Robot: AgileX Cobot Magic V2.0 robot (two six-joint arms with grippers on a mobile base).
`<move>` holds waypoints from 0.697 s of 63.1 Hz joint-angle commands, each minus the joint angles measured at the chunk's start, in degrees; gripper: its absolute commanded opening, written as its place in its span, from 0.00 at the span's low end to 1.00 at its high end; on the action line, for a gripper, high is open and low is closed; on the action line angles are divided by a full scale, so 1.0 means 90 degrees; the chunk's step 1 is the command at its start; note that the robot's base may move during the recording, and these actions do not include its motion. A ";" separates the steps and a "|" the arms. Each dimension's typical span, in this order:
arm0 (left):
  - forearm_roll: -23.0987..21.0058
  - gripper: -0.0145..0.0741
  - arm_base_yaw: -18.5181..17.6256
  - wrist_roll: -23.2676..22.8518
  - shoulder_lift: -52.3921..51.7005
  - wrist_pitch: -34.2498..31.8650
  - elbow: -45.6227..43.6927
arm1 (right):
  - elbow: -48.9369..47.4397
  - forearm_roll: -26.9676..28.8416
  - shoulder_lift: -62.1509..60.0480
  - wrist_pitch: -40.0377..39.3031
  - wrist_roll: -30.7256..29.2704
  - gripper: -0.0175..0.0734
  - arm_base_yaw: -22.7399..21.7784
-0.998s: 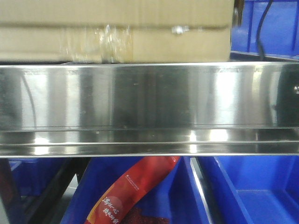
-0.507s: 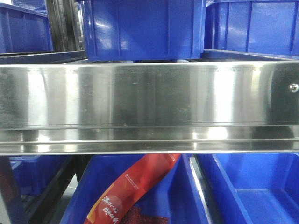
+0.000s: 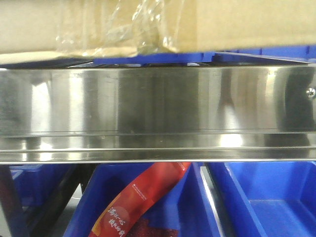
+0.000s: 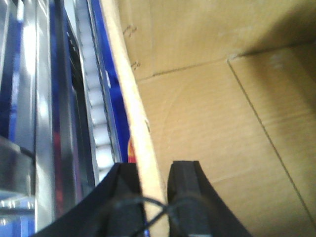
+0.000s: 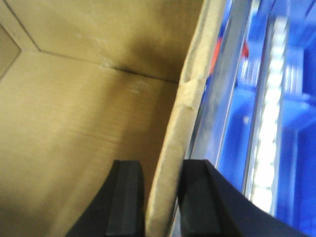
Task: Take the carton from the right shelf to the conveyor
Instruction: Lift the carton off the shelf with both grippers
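**Inspector:** Where is the carton [image 3: 237, 24]?

**Assistant:** In the front view it runs across the whole top of the frame, above the front rail of the right shelf [image 3: 158, 98]. A thin strip of blue shows between its lower edge and the rail's top edge, so I cannot confirm that it touches the rail. Crinkled clear tape [image 3: 118, 29] covers a stretch of its lower edge left of centre.

**Inspector:** And the claws?

**Assistant:** The left gripper [image 4: 155, 195] is clamped on the carton's left wall, one finger inside and one outside. The right gripper [image 5: 160, 197] is clamped the same way on the right wall.

**Inspector:** Anything else?

**Assistant:** There is a screw [image 3: 310, 92] at the rail's right end. Blue bins [image 3: 266, 202] sit below the rail, the left one holding a red packet [image 3: 143, 197]. A row of white rollers [image 4: 96, 123] runs beside the carton's left wall.
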 commanded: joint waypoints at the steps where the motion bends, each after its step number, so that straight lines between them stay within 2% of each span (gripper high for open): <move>1: 0.0025 0.15 -0.0035 0.0091 -0.0124 -0.0154 -0.0022 | 0.0021 -0.0101 -0.0138 -0.0274 -0.0142 0.12 -0.0031; 44: 0.0024 0.15 -0.0035 0.0010 -0.0124 -0.0250 -0.0022 | 0.0021 -0.0070 -0.0138 -0.0274 -0.0142 0.12 -0.0031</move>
